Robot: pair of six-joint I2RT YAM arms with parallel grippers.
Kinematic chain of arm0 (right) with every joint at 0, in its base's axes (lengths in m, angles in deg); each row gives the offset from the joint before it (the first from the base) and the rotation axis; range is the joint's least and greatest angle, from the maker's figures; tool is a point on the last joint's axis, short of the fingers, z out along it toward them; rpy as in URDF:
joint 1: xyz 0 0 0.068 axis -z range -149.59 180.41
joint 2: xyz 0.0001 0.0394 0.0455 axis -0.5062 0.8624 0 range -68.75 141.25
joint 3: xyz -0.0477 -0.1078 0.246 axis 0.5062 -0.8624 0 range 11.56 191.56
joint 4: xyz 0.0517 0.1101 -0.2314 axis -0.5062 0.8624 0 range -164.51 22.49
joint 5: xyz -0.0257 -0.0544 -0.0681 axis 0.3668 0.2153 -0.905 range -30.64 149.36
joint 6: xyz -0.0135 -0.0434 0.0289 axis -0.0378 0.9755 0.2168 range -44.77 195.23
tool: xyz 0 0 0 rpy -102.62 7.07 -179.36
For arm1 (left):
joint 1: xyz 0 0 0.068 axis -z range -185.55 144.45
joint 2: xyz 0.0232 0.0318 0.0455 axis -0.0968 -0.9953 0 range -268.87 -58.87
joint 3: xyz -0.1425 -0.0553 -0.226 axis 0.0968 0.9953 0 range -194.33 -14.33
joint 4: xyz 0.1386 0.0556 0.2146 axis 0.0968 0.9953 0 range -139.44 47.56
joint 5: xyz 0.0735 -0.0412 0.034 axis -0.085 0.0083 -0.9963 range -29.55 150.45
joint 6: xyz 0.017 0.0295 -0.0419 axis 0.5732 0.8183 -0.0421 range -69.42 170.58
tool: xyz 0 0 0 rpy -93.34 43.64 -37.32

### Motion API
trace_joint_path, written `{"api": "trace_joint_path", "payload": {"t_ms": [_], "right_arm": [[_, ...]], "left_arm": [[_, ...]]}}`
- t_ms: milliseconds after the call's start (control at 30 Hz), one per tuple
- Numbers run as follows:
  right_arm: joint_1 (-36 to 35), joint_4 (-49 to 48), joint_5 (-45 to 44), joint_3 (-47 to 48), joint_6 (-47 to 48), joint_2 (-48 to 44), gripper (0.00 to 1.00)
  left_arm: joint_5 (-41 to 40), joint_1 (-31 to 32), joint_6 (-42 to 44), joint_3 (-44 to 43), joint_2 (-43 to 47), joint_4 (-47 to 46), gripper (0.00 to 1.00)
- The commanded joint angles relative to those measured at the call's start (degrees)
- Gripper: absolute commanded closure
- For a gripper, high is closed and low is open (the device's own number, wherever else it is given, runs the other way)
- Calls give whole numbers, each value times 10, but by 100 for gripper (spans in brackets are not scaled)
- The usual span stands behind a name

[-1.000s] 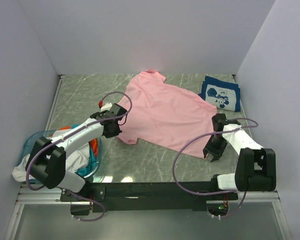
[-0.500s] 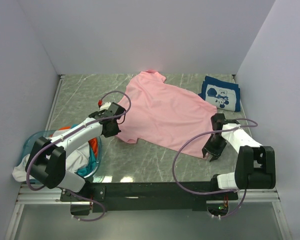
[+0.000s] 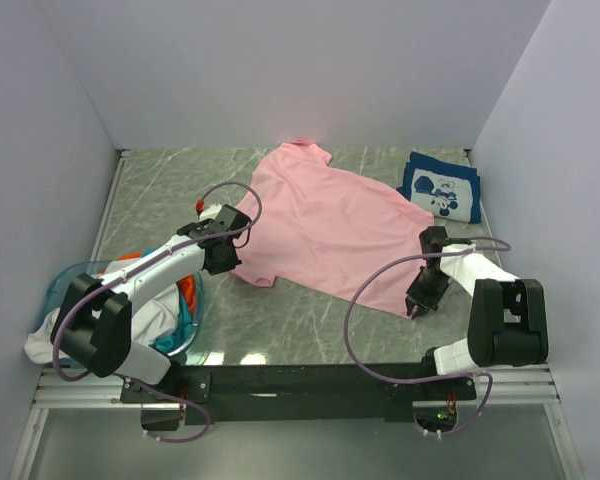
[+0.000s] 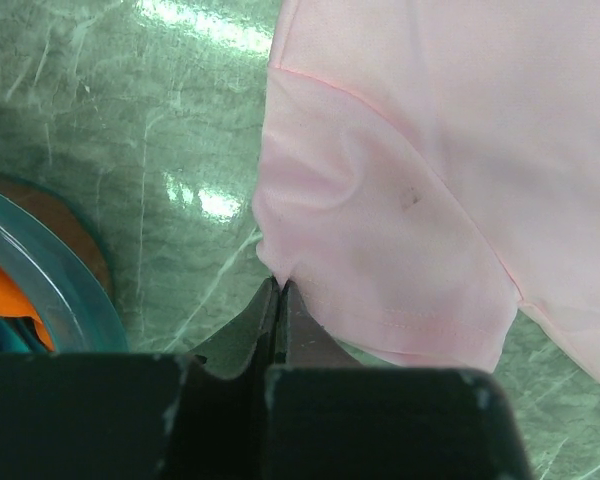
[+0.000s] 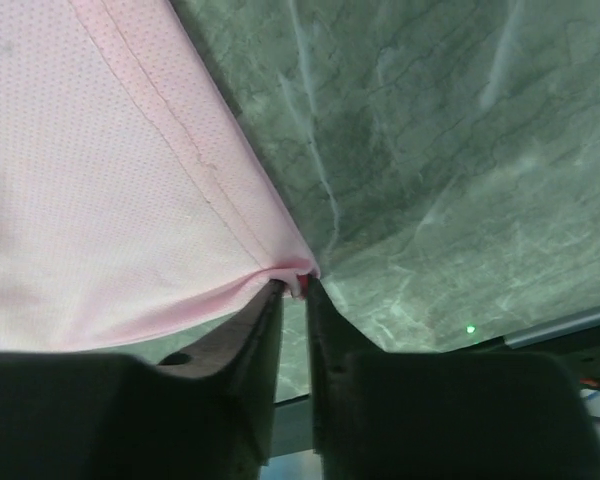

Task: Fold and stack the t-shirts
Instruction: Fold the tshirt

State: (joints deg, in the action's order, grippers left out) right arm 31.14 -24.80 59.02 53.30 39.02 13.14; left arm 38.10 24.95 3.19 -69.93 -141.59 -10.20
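Note:
The pink t-shirt (image 3: pixel 330 225) lies spread flat across the middle of the table. My left gripper (image 3: pixel 225 260) is shut on the edge of its near-left sleeve; in the left wrist view the cloth (image 4: pixel 410 150) puckers right at the gripper (image 4: pixel 279 285). My right gripper (image 3: pixel 417 308) is at the near-right hem corner. In the right wrist view that corner of the shirt (image 5: pixel 100 180) is pinched between the narrowed jaws of the gripper (image 5: pixel 295 285). A folded navy t-shirt (image 3: pixel 441 188) with a white cartoon print lies at the far right.
A translucent blue basket (image 3: pixel 65 280) stands at the near left beside my left arm, holding orange (image 3: pixel 188 292), teal (image 3: pixel 185 318) and white (image 3: pixel 45 340) cloth; its rim (image 4: pixel 40 250) shows in the left wrist view. Walls close in the table on three sides.
My right gripper has shifted slightly towards the pink shirt's hem corner and its jaws have closed on it. The left arm and the shirt have not moved.

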Motion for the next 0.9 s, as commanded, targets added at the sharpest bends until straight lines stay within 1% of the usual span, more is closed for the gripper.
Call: {"api": "trace_joint_path", "payload": {"t_ms": [0,67,100,133,200,300,333,400,433,667,867], "right_arm": [[-3,-16,-1,-3,-4,6,80],[-3,-13,-1,-1,-1,4,88],[-3,-7,-4,0,1,3,97],[-3,-2,-5,3,3,1,100],[-3,11,-9,6,9,-7,100],[-5,33,2,10,15,-19,100],[-5,38,18,15,16,-23,100],[-5,57,18,19,14,-37,100],[-19,63,17,21,14,-42,100],[-43,99,18,2,11,-81,100],[-85,132,11,-5,-2,-103,100]], "left_arm": [[-2,-2,6,0,17,-4,99],[-4,-2,6,0,19,-2,99],[-4,-2,7,-1,18,0,99],[-6,-2,6,-2,19,0,99],[-8,-3,6,-4,23,6,99],[-9,-3,1,-8,30,16,99],[-10,-3,0,-9,36,23,99],[-11,-3,-5,-9,44,29,99],[-11,-3,-7,-9,51,36,99],[-16,-3,-20,1,84,72,99],[-21,-3,-42,12,119,108,99]]}}
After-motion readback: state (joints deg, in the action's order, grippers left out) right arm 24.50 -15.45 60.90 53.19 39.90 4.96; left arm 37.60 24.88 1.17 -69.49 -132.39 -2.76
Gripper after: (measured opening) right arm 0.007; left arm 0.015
